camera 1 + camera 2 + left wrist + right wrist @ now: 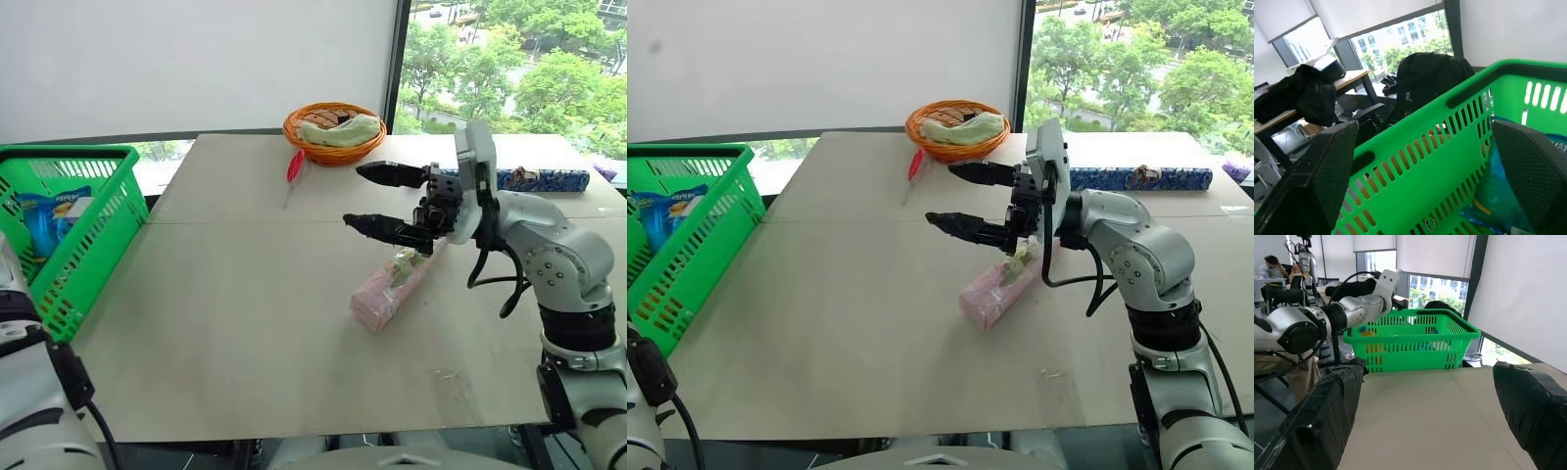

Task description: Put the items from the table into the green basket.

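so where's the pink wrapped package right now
In the left eye view the pink and clear package lies flat on the table, right of centre, just below the open right claw and nearer than the orange wicker basket.

Bright, even daylight indoors.
Light comes through the window (509,69) at the far right, where trees look slightly washed out; the surface (245,323) shows soft, faint shadows; the near pincer fingers (1332,416) are blurred in both wrist views.
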`<action>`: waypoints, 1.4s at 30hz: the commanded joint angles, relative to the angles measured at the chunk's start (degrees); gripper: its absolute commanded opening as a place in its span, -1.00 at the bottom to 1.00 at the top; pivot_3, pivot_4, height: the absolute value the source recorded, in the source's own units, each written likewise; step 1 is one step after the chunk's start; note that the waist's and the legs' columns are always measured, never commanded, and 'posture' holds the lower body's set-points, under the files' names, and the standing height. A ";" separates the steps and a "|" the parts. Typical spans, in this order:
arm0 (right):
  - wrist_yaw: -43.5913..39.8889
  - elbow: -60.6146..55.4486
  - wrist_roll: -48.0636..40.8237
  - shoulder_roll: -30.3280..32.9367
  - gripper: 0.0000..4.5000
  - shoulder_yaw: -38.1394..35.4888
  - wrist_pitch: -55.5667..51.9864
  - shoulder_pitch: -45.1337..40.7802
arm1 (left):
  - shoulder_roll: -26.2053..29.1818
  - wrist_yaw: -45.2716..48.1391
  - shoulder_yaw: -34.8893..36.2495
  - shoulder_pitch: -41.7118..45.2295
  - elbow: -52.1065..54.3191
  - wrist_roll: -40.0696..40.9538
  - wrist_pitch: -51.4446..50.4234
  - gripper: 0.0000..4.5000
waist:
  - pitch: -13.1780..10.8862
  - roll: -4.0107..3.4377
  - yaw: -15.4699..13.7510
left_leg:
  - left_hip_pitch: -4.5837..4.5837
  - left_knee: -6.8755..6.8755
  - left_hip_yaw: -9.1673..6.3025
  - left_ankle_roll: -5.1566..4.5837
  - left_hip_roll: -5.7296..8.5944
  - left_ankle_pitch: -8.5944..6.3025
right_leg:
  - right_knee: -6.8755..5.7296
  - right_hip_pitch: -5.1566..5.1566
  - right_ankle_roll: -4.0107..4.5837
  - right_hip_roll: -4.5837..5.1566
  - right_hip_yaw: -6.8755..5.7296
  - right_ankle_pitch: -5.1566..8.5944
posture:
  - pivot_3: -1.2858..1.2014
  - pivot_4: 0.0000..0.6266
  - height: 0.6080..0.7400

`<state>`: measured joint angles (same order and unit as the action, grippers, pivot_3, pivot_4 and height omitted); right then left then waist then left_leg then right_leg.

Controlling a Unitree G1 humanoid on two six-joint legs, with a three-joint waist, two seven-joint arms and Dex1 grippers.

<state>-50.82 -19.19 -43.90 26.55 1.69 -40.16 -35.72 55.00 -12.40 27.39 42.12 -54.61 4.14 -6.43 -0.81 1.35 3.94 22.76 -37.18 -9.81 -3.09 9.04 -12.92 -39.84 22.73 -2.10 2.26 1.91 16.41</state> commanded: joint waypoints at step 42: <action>4.98 -8.13 9.99 16.51 1.00 -11.53 4.51 28.65 | -38.54 50.98 -45.65 -0.67 40.94 4.90 -42.49 -0.77 | 0.07 -1.62 10.97 | -0.14 -0.20 -0.04 -0.17 -0.08 -0.11 | 0.52 -0.64 -0.35 0.19 -0.43 0.19 | -0.27 -1.00 1.00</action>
<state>-45.96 -25.75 -32.97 43.14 -9.03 -36.05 -5.46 16.23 39.50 -19.56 40.84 -13.33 10.03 -51.22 -0.74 -0.27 14.90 22.62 -37.38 -9.86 -3.26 8.96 -13.03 -39.25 22.07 -2.48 2.45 1.46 16.58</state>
